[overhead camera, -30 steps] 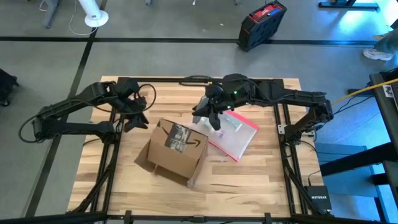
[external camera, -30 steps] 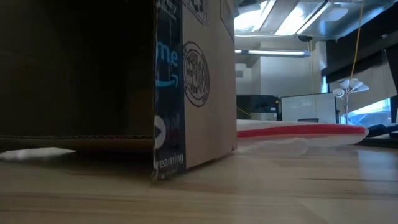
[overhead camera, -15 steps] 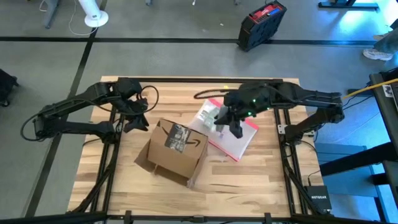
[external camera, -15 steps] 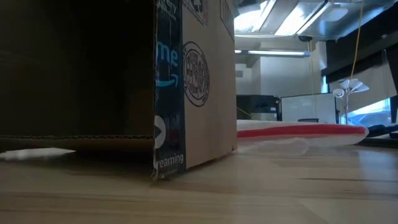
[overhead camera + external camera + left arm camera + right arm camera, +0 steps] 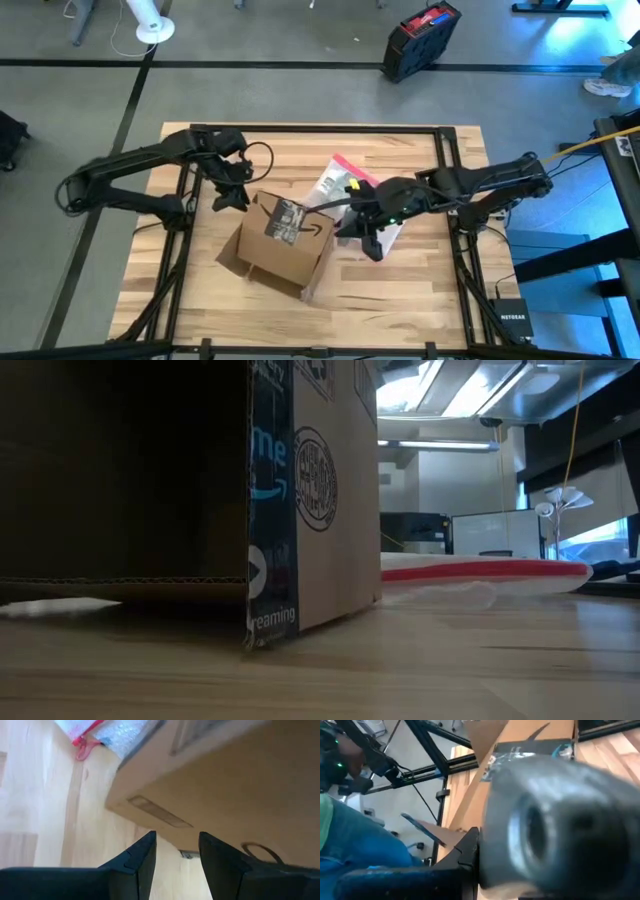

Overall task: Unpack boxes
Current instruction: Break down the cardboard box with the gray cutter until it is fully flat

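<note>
The brown cardboard box [image 5: 285, 240] with black printed tape and a smile-arrow logo rests on the table, its open end and flap [image 5: 232, 255] facing near-left. It fills the left of the low view [image 5: 310, 490]. My left gripper [image 5: 232, 192] is open at the box's far-left corner, and its wrist view shows the cardboard wall [image 5: 225, 785] just past the fingertips. My right gripper [image 5: 366, 238] hovers beside the box's right side, over the near end of the clear pouch [image 5: 345, 185]. A blurred dark grey shape [image 5: 545, 825] fills the right wrist view. My left gripper [image 5: 177, 852] has its fingertips right at the box's far-left wall [image 5: 165, 815], coming from the table's far left. I cannot tell whether they touch it.
The clear bubble pouch with a pink-red edge [image 5: 480, 572] lies flat, right of the box. A black and red case [image 5: 422, 38] stands on the floor beyond the table. Black frame rails [image 5: 445, 180] run along the table's sides. Bare wood lies along the near edge [image 5: 400, 300].
My right gripper has swung from the pouch's far end toward the near edge and now sits beside the box's right side. My left gripper has moved a little rightward, closer to the box's far-left corner. The box and pouch have stayed in place.
</note>
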Available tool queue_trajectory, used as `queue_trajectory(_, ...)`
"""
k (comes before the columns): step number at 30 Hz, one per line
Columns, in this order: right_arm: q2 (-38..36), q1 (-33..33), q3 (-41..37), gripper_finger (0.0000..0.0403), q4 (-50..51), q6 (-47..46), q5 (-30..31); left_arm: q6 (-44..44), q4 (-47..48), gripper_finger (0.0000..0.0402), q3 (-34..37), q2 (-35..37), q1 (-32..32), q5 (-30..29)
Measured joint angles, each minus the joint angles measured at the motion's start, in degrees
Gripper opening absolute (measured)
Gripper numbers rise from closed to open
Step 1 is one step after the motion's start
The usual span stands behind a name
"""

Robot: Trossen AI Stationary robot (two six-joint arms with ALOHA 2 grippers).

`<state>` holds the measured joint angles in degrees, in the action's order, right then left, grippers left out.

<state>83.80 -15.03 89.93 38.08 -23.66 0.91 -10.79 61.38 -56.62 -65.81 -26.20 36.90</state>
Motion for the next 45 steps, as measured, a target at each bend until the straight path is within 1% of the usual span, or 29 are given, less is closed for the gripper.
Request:
queue_trajectory(5, 1.61, 2.14, -0.07, 0.0071, -3.79, 2.40, -1.13, 0.09, -5.14, 0.0140, -0.02, -4.63, 0.02, 1.48)
queue_trajectory(11, 3.80, 4.48, -0.09, 0.0071, -7.69, 4.59, -6.99, 0.28, -9.76, 0.0140, -0.02, -8.56, -0.02, 3.87)
queue_trajectory(14, 3.73, 4.88, 0.70, 0.0071, -9.44, 6.32, -6.92, -0.09, -12.32, 0.0140, -0.01, -8.97, -0.02, 4.04)
queue_trajectory(19, 3.72, 5.78, 4.95, 0.0071, -9.28, 10.62, -6.11, -0.13, -18.55, 0.0140, -0.04, -8.97, -0.02, 5.18)
queue_trajectory(20, 3.70, 6.30, 5.92, 0.0071, -9.41, 11.55, -5.56, -0.74, -18.33, 0.0140, -0.28, -8.97, 0.17, 3.62)
queue_trajectory(21, 3.70, 6.80, 6.96, 0.0071, -9.39, 12.38, -4.84, -1.71, -17.79, 0.0140, -0.60, -8.97, 0.57, -0.38)
queue_trajectory(23, 3.77, 7.98, 8.67, 0.0071, -9.15, 13.83, -3.48, -5.13, -14.62, 0.0140, -1.15, -9.06, 1.22, -11.87)
queue_trajectory(24, 3.79, 8.56, 8.98, 0.0071, -8.74, 14.52, -3.46, -7.02, -12.44, 0.0140, -1.13, -9.07, 1.57, -16.37)
queue_trajectory(27, 3.89, 10.59, 9.31, 0.0071, -8.34, 15.41, -4.51, -11.33, -9.87, 0.0140, -1.11, -9.08, 1.90, -25.79)
queue_trajectory(29, 3.95, 11.83, 9.31, 0.0071, -7.12, 15.27, -6.04, -10.63, -9.31, 0.0140, -1.11, -9.05, 1.31, -31.78)
queue_trajectory(30, 3.96, 12.17, 9.31, 0.0071, -6.57, 15.20, -6.12, -9.83, -9.50, 0.0140, -1.11, -8.86, 0.63, -33.02)
queue_trajectory(32, 3.96, 12.30, 9.31, 0.0071, -5.27, 15.14, -6.00, -7.85, -9.11, 0.0140, -1.38, -7.99, -1.18, -32.57)
queue_trajectory(34, 3.60, 12.26, 9.31, 0.0071, -3.40, 14.80, -5.97, -7.19, -9.36, 0.0140, -2.80, -6.56, -2.85, -29.42)
queue_trajectory(36, 2.99, 12.09, 9.31, 0.0071, -0.97, 13.25, -6.25, -6.97, -9.41, 0.0140, -5.56, -5.12, -3.60, -27.39)
queue_trajectory(39, 1.67, 11.20, 9.31, 0.0071, 2.58, 10.59, -6.48, -7.34, -9.22, 0.0140, -11.68, -3.09, -4.18, -25.68)
queue_trajectory(41, 0.65, 10.07, 9.31, 0.0071, 3.73, 10.16, -5.19, -7.48, -9.58, 0.0140, -16.67, -1.96, -4.30, -20.12)
queue_trajectory(43, -0.36, 9.32, 9.31, 0.0071, 4.93, 9.00, -3.65, -6.58, -10.31, 0.0140, -22.00, -1.67, -4.25, -11.89)
queue_trajectory(45, -1.10, 9.25, 9.33, 0.0071, 6.84, 7.57, -2.89, -4.23, -11.23, 0.0140, -25.82, -1.87, -3.41, -5.72)
